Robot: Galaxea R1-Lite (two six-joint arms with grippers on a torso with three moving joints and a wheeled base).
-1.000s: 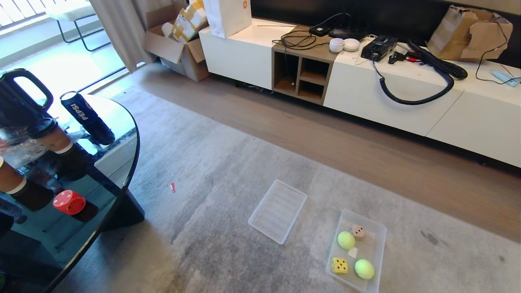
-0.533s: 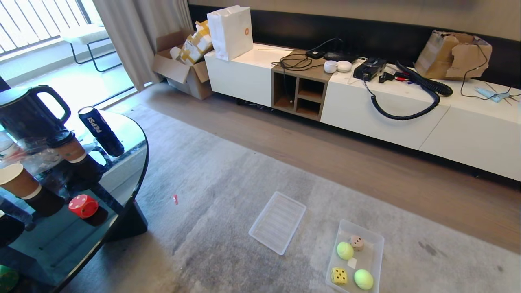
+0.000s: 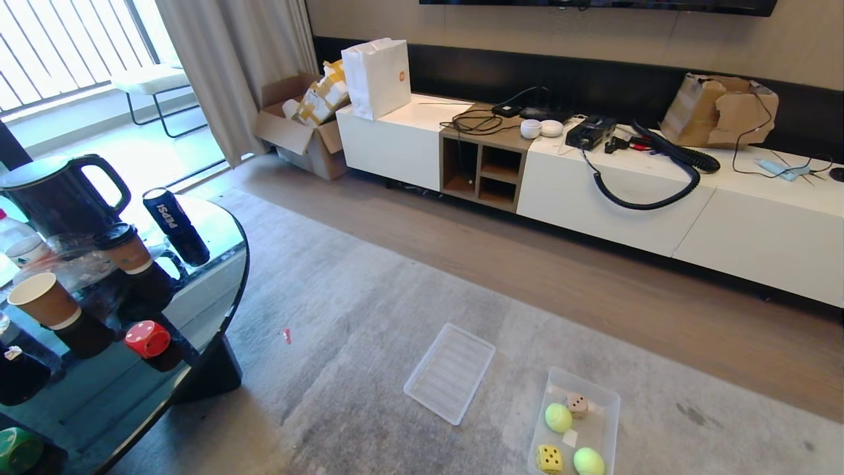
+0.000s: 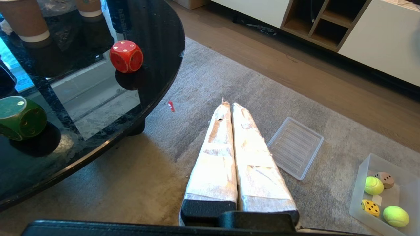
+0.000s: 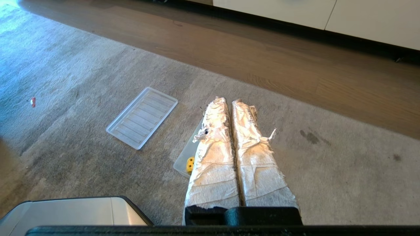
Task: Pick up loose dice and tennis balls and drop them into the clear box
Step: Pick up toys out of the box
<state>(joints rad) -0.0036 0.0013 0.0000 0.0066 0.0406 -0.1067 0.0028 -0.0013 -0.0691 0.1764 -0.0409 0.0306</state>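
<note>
A grey rug (image 3: 409, 316) is covering the floor, and a dark glass table (image 3: 217, 277) is standing at its left edge. The clear box (image 3: 610, 402) is sitting near the rug's front edge, holding both tennis balls (image 3: 558, 417), the yellow die (image 3: 548, 458) and the tan die (image 3: 577, 404). A flat ridged tray (image 3: 450, 372) is lying on the rug just left of the box, apart from it. The red die (image 3: 148, 338) is resting near the table's right edge, and the green die (image 4: 20, 117) is sitting at its front edge. The left gripper (image 4: 229, 106) is hanging over the rug, taped fingers pressed together, holding nothing. The right gripper (image 5: 228, 102) is hanging above the box, likewise closed and empty.
</note>
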